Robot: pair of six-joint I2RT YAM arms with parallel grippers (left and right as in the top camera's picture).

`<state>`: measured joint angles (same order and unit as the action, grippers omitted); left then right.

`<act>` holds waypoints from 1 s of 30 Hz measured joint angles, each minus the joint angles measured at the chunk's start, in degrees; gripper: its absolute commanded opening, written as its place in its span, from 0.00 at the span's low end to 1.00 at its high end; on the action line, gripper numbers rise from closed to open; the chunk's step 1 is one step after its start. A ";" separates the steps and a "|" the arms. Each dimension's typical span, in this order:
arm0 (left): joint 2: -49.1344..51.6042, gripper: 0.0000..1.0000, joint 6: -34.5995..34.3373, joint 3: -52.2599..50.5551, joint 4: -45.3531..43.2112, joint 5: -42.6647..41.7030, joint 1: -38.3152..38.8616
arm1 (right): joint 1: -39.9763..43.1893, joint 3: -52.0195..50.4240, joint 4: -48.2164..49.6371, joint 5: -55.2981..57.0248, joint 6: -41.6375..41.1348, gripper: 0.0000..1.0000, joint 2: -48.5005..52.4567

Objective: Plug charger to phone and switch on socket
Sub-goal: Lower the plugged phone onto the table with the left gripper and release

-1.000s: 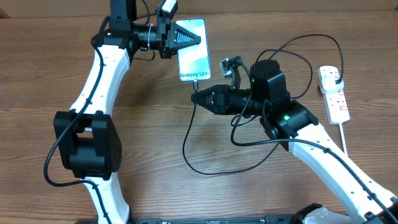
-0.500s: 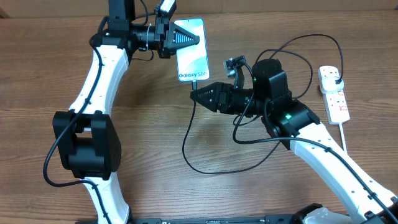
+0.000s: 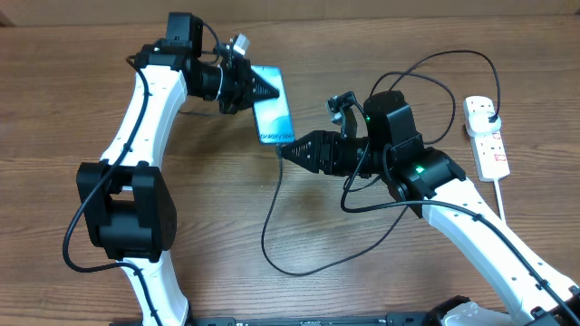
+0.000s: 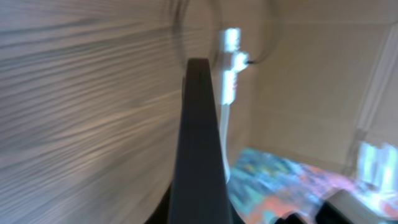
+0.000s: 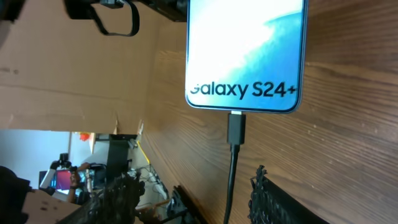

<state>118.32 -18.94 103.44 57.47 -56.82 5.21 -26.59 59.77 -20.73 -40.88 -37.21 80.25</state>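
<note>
My left gripper (image 3: pixel 265 91) is shut on the top of the phone (image 3: pixel 275 118), holding it tilted over the table. In the left wrist view the phone (image 4: pixel 199 137) shows edge-on and blurred. Its lit screen (image 5: pixel 249 43) reads "Galaxy S24+". The charger's connector (image 5: pixel 236 127) sits in the phone's bottom port. From there the black cable (image 3: pixel 269 226) loops across the table to a plug in the socket (image 3: pixel 489 145). My right gripper (image 3: pixel 288 151) (image 5: pixel 199 199) is open just below the phone. The cable (image 5: pixel 231 180) runs between its fingers (image 5: pixel 115 196) without touching them.
The white power strip lies at the far right near the table's edge, its thick white lead (image 3: pixel 501 204) trailing towards the front. The strip (image 4: pixel 230 59) also shows blurred in the left wrist view. The cable's loops cover the table's middle and right.
My right gripper has opened and let go of the connector, which stays in the phone. My left gripper has swung the phone down and left, tilting it.
</note>
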 measured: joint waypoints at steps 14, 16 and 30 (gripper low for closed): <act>0.00 0.04 8.85 -6.62 1.18 14.97 0.00 | 0.00 -0.02 -7.17 3.91 1.77 0.59 0.02; 0.00 0.04 8.96 -9.33 -0.24 15.54 0.00 | -0.02 -0.02 -7.61 4.33 2.10 0.59 0.02; 0.00 0.04 8.96 -20.81 -10.21 16.59 0.00 | 0.00 -0.02 -8.87 5.84 2.73 0.59 0.02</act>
<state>118.32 -9.98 82.63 47.27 -40.23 5.21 -26.59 59.75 -29.61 -35.05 -34.48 80.27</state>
